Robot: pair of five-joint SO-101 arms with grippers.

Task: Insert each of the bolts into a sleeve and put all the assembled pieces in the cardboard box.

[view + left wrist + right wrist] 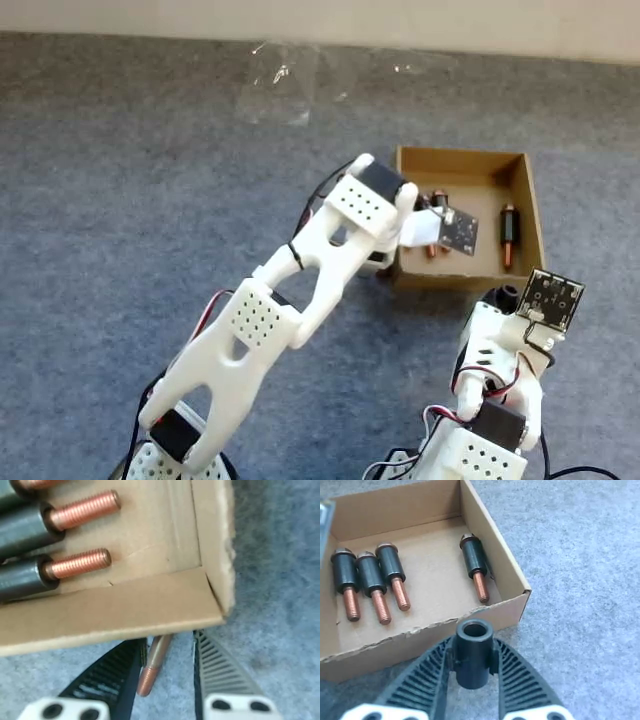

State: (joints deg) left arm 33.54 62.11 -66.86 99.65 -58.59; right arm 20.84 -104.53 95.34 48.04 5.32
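- Four assembled pieces (370, 577) lie in the cardboard box (492, 555). Three are close together side by side, and the fourth lies apart near the opposite wall. All have their copper threads pointing toward the wall nearest the arms.
- The right end effector (472, 646) is clamped on a black sleeve (472, 655). The sleeve's open bore faces the wrist camera, and it is held just outside that near wall, over the grey table (580, 555).
- The left end effector (170, 637) sits outside the box by a corner, its jaws narrowly apart.
- A bare bolt (152, 667) lies along the dark finger (112, 672), with a gap to the light one. Its far end is hidden at the box wall.
- A clear plastic bag (280, 80) lies on the table beyond the box.
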